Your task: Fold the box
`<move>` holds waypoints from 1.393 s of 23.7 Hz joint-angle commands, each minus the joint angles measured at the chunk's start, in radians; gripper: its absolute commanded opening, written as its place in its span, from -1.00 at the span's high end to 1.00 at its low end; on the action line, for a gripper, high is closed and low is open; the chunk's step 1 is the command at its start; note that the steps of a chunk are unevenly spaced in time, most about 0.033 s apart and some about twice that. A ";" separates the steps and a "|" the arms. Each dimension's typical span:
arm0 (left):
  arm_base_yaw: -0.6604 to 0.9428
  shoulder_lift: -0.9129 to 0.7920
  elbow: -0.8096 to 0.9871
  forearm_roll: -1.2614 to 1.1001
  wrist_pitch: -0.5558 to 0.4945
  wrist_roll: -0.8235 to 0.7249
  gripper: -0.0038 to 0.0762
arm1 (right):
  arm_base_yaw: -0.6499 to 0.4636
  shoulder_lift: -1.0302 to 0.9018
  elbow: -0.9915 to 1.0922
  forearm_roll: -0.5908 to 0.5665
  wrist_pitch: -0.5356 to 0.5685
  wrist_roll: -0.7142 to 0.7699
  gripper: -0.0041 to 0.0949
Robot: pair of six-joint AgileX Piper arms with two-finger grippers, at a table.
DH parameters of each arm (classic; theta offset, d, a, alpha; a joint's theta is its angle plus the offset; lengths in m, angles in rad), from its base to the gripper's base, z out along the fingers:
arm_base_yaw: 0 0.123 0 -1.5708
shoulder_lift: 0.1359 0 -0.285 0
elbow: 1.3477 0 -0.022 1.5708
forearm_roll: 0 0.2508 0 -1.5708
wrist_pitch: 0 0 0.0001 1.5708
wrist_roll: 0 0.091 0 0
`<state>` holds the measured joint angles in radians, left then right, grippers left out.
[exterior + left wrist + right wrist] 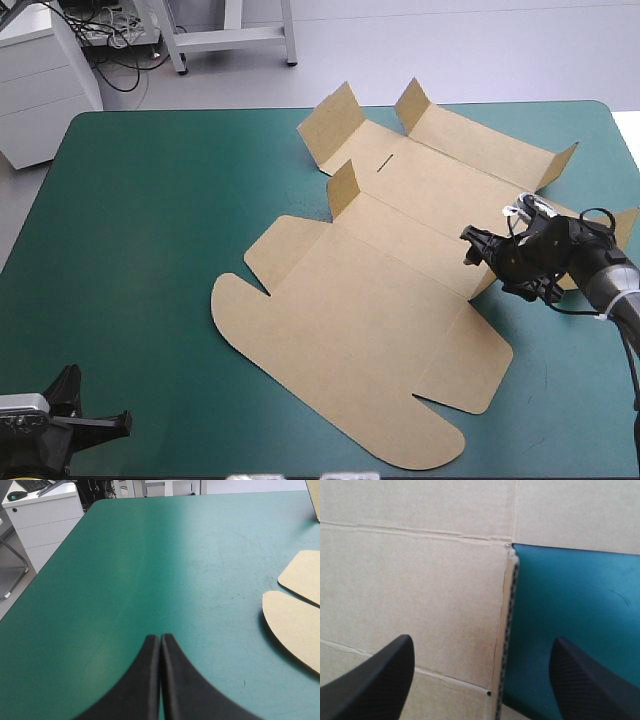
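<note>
Black-finned and pressed together in one point, the left claw (160,639) sits at the near-left corner of the teal-green table (150,220), well apart from the box (370,330), a flat cut sheet of brown board spread mid-table with several far flaps raised. At right, the right claw (482,645) hovers, fingers apart, over the box's right edge.

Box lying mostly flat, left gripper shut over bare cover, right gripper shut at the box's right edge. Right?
No: the right gripper is open, not shut. The right wrist view shows its fingers standing apart, an edge of the box between them. The rest holds: the box lies mostly flat, and the left gripper is shut over bare teal-green cover.
</note>
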<state>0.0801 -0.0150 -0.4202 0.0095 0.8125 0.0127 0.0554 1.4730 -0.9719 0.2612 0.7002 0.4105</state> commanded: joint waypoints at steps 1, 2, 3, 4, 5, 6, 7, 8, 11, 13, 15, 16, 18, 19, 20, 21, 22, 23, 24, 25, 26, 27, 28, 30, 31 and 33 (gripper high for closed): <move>-0.007 -0.016 -0.018 -0.010 -0.074 -0.005 0.98 | 0.002 -0.028 -0.034 0.009 -0.023 0.006 -0.03; -0.007 -0.016 -0.018 -0.010 -0.074 -0.005 0.98 | 0.002 -0.028 -0.034 0.009 -0.021 0.006 0.20; -0.007 -0.016 -0.018 -0.010 -0.074 -0.005 0.98 | 0.002 -0.028 -0.034 0.007 -0.018 0.003 0.46; -0.007 -0.016 -0.018 -0.010 -0.074 -0.003 0.98 | 0.002 -0.028 -0.034 0.007 -0.018 -0.002 0.72; -0.007 -0.016 -0.018 -0.010 -0.074 -0.003 0.98 | 0.002 -0.028 -0.034 0.006 -0.018 -0.007 0.96; -0.007 -0.016 -0.018 -0.010 -0.074 -0.003 0.98 | 0.002 -0.028 -0.034 0.006 -0.018 -0.007 0.94; -0.007 -0.016 -0.018 -0.010 -0.074 -0.002 0.98 | 0.002 -0.028 -0.034 0.006 -0.018 -0.010 0.94; -0.007 -0.016 -0.018 -0.010 -0.074 -0.002 0.98 | 0.002 -0.028 -0.034 0.006 -0.021 -0.021 0.95; -0.007 -0.016 -0.018 -0.010 -0.074 0.000 0.98 | 0.002 -0.028 -0.044 0.015 -0.007 -0.069 0.96; -0.007 -0.016 -0.018 -0.010 -0.074 0.000 0.98 | 0.002 -0.028 -0.079 0.024 0.025 -0.161 0.96; -0.007 -0.016 -0.018 -0.010 -0.074 0.000 0.98 | 0.002 -0.028 -0.115 0.028 0.066 -0.238 0.96; -0.007 -0.016 -0.018 -0.010 -0.074 0.000 0.98 | 0.002 -0.028 -0.136 0.030 0.090 -0.278 0.96; -0.007 -0.016 -0.018 -0.010 -0.074 -0.003 0.98 | 0.002 -0.021 -0.180 0.035 0.139 -0.400 0.96; -0.007 -0.016 -0.018 -0.010 -0.074 -0.003 0.98 | 0.002 -0.016 -0.200 0.044 0.165 -0.464 0.96; -0.007 -0.016 -0.018 -0.010 -0.074 -0.003 0.98 | 0.002 -0.007 -0.227 0.055 0.195 -0.518 0.96; -0.007 -0.016 -0.018 -0.010 -0.074 -0.003 0.98 | 0.002 0.020 -0.275 0.065 0.247 -0.599 0.96; -0.007 -0.016 -0.018 -0.010 -0.074 -0.003 0.98 | 0.004 0.050 -0.331 0.081 0.285 -0.659 0.96; -0.007 -0.016 -0.018 -0.010 -0.074 -0.003 0.98 | 0.007 0.063 -0.359 0.089 0.295 -0.684 0.96; -0.007 -0.016 -0.018 -0.010 -0.074 -0.003 0.98 | 0.023 0.099 -0.419 0.096 0.319 -0.732 0.96; -0.007 -0.016 -0.018 -0.010 -0.074 -0.003 0.98 | 0.031 0.115 -0.445 0.096 0.335 -0.758 0.96; -0.007 -0.016 -0.018 -0.010 -0.074 -0.003 0.98 | 0.052 0.149 -0.498 0.089 0.366 -0.792 0.96; -0.007 -0.016 -0.018 -0.010 -0.074 -0.003 0.98 | 0.076 0.177 -0.539 0.068 0.393 -0.839 0.96; -0.007 -0.016 -0.018 -0.010 -0.074 -0.003 0.98 | 0.113 0.223 -0.609 0.013 0.439 -0.864 0.96; -0.007 -0.016 -0.018 -0.010 -0.074 -0.003 0.98 | 0.162 0.287 -0.714 -0.039 0.508 -0.921 0.96; -0.007 -0.016 -0.018 -0.010 -0.074 -0.003 0.98 | 0.196 0.322 -0.774 -0.045 0.536 -0.960 0.96; -0.007 -0.016 -0.018 -0.010 -0.074 -0.003 0.98 | 0.260 0.367 -0.877 -0.058 0.545 -1.031 0.96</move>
<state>0.0801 -0.0150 -0.4202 0.0095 0.8125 0.0127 0.2684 1.8623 -1.7449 0.2001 1.2213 -0.5382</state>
